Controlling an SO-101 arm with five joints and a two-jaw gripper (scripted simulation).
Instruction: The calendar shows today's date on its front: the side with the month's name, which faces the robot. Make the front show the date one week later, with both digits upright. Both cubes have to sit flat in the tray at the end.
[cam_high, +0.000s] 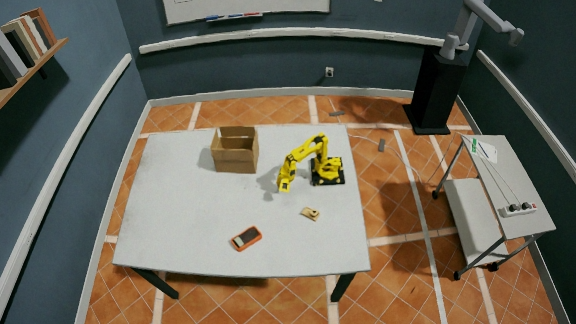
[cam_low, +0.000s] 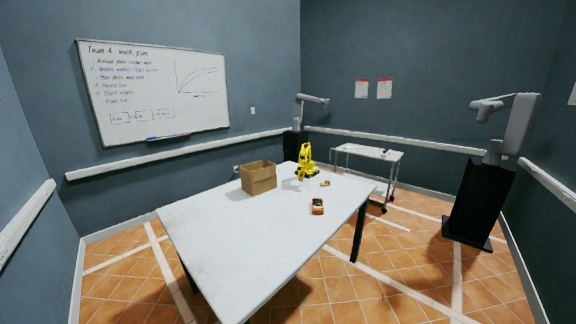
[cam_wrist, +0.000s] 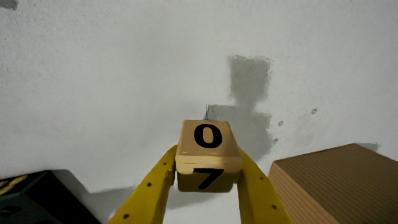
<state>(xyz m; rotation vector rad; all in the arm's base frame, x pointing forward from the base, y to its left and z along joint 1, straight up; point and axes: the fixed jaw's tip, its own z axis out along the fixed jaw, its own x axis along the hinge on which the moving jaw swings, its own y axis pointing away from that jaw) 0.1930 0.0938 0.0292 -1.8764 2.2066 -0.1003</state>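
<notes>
My gripper (cam_wrist: 207, 167) (cam_high: 284, 188) (cam_low: 300, 178) is shut on a wooden cube (cam_wrist: 207, 140) and holds it above the table (cam_high: 185, 210) (cam_low: 225, 225). In the wrist view one face of the cube shows a black 0 and the face nearer the camera shows a black 7, both roughly upright. The cube's other faces are hidden. The small wooden calendar (cam_high: 307, 214) (cam_low: 323, 183) stands on the table, away from the gripper. It is too small to read its month or digits, or to tell how a cube sits in its tray.
An open cardboard box (cam_high: 236, 161) (cam_low: 259, 181) (cam_wrist: 345, 185) stands on the table near the arm. An orange-cased device (cam_high: 246, 238) (cam_low: 317, 206) lies toward the front edge. The arm's black base (cam_high: 327, 179) (cam_wrist: 45, 200) is at the table's right side.
</notes>
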